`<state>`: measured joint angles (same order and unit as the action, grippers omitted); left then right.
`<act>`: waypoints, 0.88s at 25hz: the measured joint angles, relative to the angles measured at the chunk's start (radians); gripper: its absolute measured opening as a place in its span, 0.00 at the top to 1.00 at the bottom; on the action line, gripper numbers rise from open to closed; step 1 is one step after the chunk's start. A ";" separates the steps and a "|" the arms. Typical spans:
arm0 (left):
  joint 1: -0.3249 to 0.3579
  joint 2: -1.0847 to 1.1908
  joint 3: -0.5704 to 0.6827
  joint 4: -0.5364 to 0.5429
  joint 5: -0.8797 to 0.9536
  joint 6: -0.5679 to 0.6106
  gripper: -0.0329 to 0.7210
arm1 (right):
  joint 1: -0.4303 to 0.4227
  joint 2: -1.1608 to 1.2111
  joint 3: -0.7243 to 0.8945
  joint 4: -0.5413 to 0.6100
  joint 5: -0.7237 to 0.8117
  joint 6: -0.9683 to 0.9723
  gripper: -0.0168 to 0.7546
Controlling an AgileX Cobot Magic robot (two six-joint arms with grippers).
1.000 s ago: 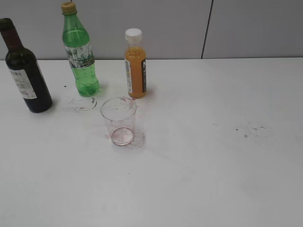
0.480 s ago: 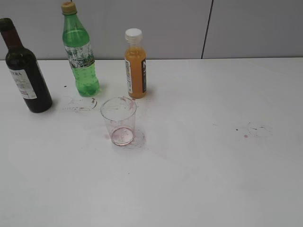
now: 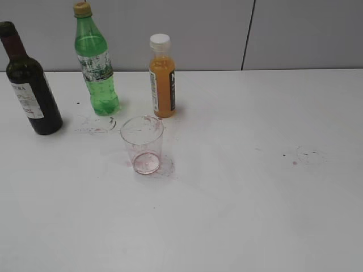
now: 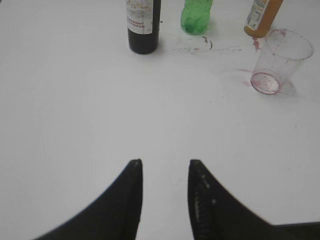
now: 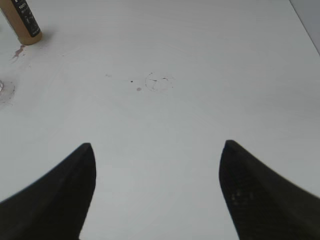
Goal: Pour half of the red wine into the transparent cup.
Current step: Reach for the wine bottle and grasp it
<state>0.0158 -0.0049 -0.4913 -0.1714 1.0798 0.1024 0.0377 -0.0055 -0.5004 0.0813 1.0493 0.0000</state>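
Note:
The red wine bottle point(image 3: 31, 90), dark glass with a white label, stands upright at the far left of the white table; its lower part point(image 4: 143, 26) shows in the left wrist view. The transparent cup point(image 3: 142, 144) stands upright and empty with reddish stains at its bottom, right of the bottle and in front of the other bottles; it also shows as the cup point(image 4: 279, 61) at upper right in the left wrist view. My left gripper point(image 4: 165, 162) hovers open over bare table, well short of the bottle. My right gripper point(image 5: 157, 145) is wide open over bare table. Neither gripper shows in the exterior view.
A light green plastic bottle point(image 3: 95, 68) and a small orange juice bottle point(image 3: 162, 79) with a white cap stand behind the cup. Faint red stains point(image 3: 93, 126) mark the table near the cup, dark specks point(image 3: 303, 156) mark it at the right. A grey wall point(image 3: 283, 34) runs behind.

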 joint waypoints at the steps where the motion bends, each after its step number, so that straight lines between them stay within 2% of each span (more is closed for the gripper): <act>1: 0.000 0.000 0.000 0.000 0.000 0.000 0.65 | 0.000 0.000 0.000 0.000 0.000 0.000 0.23; 5: 0.000 0.000 0.000 0.000 0.000 0.000 0.63 | 0.001 0.000 0.000 0.000 0.000 0.000 0.23; 7: 0.000 0.000 0.000 0.000 0.000 0.000 0.56 | 0.001 0.000 0.000 0.000 0.000 0.000 0.23; 9: 0.000 0.000 0.000 0.000 0.000 0.000 0.44 | 0.001 0.000 0.000 0.000 0.000 0.000 0.23; 12: 0.000 0.000 0.000 -0.001 0.000 0.000 0.18 | 0.001 0.000 0.000 0.000 0.000 0.000 0.23; 14: 0.000 0.000 0.000 -0.004 0.000 0.000 0.09 | 0.001 0.000 0.000 0.000 0.000 0.000 0.23; 22: 0.000 0.000 0.000 -0.012 -0.003 0.000 0.06 | 0.001 0.000 0.000 0.000 0.000 0.000 0.23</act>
<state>0.0158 -0.0049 -0.4913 -0.1837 1.0770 0.1024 0.0389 -0.0055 -0.5004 0.0813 1.0493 0.0000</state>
